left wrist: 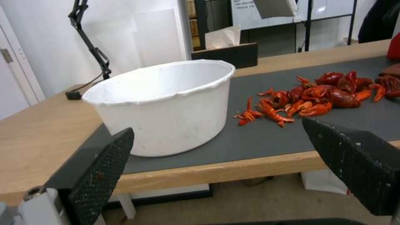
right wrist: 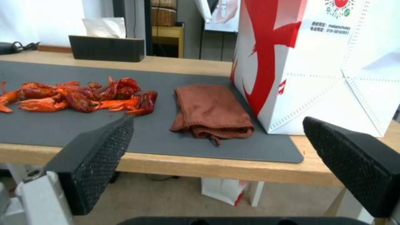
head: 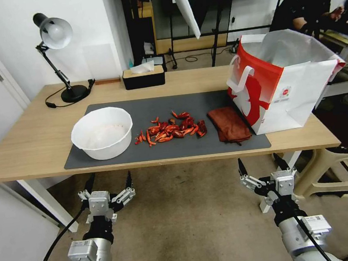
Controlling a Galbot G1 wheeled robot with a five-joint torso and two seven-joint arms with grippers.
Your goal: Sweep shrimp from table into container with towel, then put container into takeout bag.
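both grippers, the left gripper [head: 108,182] and the right gripper [head: 260,164], hang wide open in front of the table [head: 29,143] edge. on the mat, the shrimp [head: 170,130] lie between the container [head: 102,132] and the towel [head: 228,124], beside the takeout bag [head: 281,80].

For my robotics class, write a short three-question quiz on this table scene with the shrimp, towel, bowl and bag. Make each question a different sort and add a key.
1. True or false: the towel lies on the dark mat between the shrimp and the takeout bag.
2. Multiple choice: where is the left gripper? A) inside the container B) in front of the table, open C) shut on the towel.
3. Fill in: the black tissue box stands at the ___ edge of the table, beside the desk lamp.

Key: 1 true. 2 B; the right gripper hangs likewise, open and holding nothing. 3 far.
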